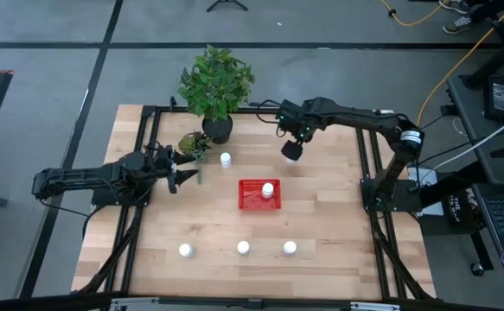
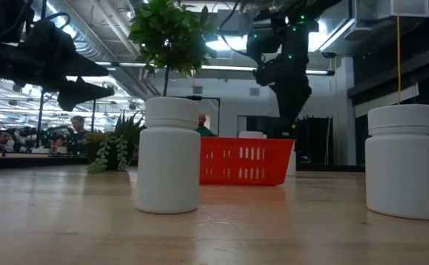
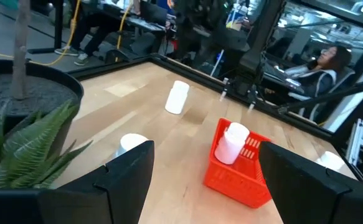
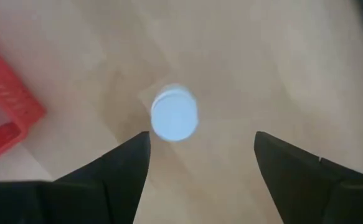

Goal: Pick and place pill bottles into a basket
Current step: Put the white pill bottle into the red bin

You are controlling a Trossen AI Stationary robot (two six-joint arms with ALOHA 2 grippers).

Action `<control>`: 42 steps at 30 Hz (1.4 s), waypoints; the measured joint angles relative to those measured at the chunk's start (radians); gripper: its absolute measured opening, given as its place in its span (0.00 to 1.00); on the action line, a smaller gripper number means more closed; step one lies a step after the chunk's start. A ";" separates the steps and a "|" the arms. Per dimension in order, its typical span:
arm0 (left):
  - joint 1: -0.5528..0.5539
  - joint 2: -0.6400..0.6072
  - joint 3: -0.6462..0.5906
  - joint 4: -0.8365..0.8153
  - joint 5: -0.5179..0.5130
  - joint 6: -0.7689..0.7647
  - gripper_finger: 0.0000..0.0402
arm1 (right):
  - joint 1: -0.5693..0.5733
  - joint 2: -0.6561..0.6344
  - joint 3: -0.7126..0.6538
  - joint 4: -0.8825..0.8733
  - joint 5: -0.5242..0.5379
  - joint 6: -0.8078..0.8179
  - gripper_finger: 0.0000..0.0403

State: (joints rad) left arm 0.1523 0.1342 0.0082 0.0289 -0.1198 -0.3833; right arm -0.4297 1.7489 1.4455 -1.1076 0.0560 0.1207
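Wooden counter, light planks inside a black metal frame, on a grey floor; desks and cables lie off its right side. The low view shows a lit workspace behind, with people seated at desks.

Basket: red, mesh-sided, standing near the middle of the counter. One pill bottle stands upright in its right half.

Remaining bottles: three stand in a row along the near edge, left, middle and right, well apart from each other and from the basket. A fifth bottle stands beyond the basket's left corner, near the plant pot. A sixth bottle is under the right arm, beyond the basket's right corner; in the left wrist view it appears tilted on the wood.

Right gripper: positioned over the sixth bottle, fingers spread wide with the white cap between them and clear of both. No contact observed.

Left gripper: at the left side of the counter beside a small succulent plant, pointing toward the basket. Fingers set wide, holding nothing.

Leafy green plant rises from the black pot at the far edge.
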 joint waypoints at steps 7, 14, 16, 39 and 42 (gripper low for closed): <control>0.000 0.030 0.000 0.004 -0.021 -0.059 0.70 | 0.011 0.004 -0.005 0.021 -0.017 0.005 0.72; 0.000 0.055 0.000 0.004 -0.021 -0.079 0.70 | 0.012 0.045 -0.005 0.021 -0.025 0.006 0.72; 0.000 0.060 0.000 0.004 -0.021 -0.083 0.70 | 0.014 0.060 -0.005 0.022 -0.025 0.006 0.72; 0.000 0.081 0.000 0.005 -0.021 -0.112 0.70 | 0.015 0.172 -0.011 0.049 -0.032 -0.022 0.72; 0.000 0.082 0.000 0.004 -0.022 -0.112 0.70 | 0.015 0.195 -0.011 0.045 -0.033 -0.024 0.72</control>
State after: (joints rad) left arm 0.1524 0.2162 0.0082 0.0333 -0.1418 -0.4950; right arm -0.4149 1.9434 1.4345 -1.0622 0.0232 0.0962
